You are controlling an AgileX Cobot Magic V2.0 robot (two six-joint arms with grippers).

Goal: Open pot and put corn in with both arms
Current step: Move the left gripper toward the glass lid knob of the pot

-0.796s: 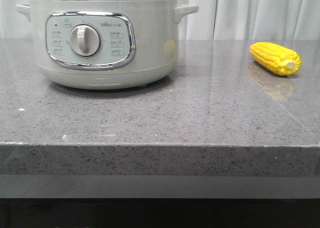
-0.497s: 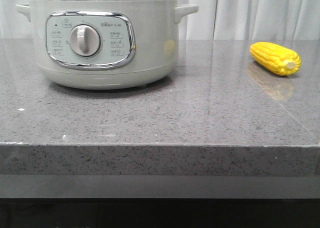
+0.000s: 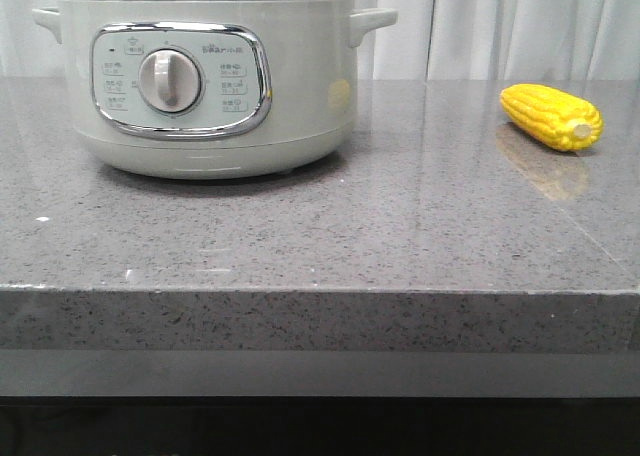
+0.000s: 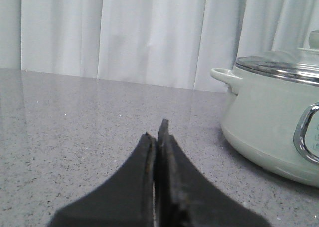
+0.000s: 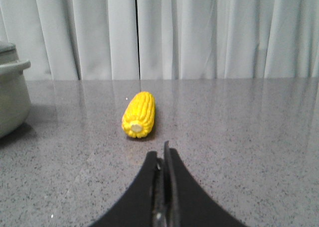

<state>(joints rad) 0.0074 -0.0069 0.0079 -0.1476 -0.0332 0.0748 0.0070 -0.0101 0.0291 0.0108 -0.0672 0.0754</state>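
The pot [image 3: 205, 86] stands at the back left of the grey stone counter with its steel-rimmed lid on. It also shows in the left wrist view [image 4: 271, 122]. The corn [image 3: 551, 116] lies on the counter at the right, stub end toward the front. It shows in the right wrist view [image 5: 139, 115] too. My left gripper [image 4: 155, 132] is shut and empty, low over the counter, apart from the pot's side handle [image 4: 225, 77]. My right gripper [image 5: 162, 152] is shut and empty, a short way from the corn's stub end. Neither gripper shows in the front view.
The grey stone counter [image 3: 400, 226] has a front edge low in the front view. White curtains [image 3: 520, 26] hang behind it. The pot's edge shows in the right wrist view [image 5: 10, 95].
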